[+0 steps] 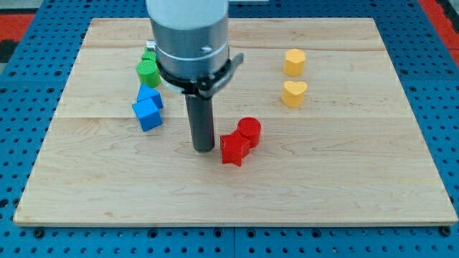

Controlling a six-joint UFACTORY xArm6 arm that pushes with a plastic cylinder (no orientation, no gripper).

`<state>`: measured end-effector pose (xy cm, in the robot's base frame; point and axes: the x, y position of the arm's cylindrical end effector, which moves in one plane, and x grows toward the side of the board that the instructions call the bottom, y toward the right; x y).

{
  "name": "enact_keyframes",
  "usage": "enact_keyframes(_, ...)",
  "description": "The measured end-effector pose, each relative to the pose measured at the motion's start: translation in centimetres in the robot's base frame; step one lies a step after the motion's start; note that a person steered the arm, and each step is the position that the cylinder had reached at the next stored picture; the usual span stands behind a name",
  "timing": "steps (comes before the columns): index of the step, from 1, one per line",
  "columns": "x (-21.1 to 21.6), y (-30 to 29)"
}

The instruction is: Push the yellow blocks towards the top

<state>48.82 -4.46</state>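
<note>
Two yellow plastic blocks sit in the upper right part of the board. The upper one, a yellow hexagon-like block (294, 62), lies near the view's top; the yellow heart-shaped block (293, 93) lies just below it, close but apart.

Toward the view's left and lower down, near the board's middle, are two red blocks that touch each other: a red cylinder (249, 130) and, at its lower left, a red star-shaped block (234, 149). My tip (204, 148), the lower end of the straight dark rod, rests on the board just left of the red star, very near it; whether they touch cannot be told. It is well apart from both yellow blocks, below them and to their left. There is no pincer on this arm, only the rod, so nothing opens or closes.

Further left lie two blue blocks touching each other, a blue cube (147, 115) and a smaller blue block (151, 96) above it, its shape unclear. Above them a green cylinder (148, 72) and another green block (149, 56) are partly hidden by the grey arm housing (188, 36).

All rest on a pale wooden board (344, 179), which lies on a blue perforated surface (21, 86). No writing or labels can be read.
</note>
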Motion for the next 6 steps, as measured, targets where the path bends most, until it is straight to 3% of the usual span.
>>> enact_keyframes(1, -4.4, 4.3)
enact_keyframes(2, -5.3, 13.1)
enact_keyframes(3, -7.6, 16.0)
enact_keyframes(5, -18.0, 17.3)
enact_keyframes(6, -20.8, 18.8)
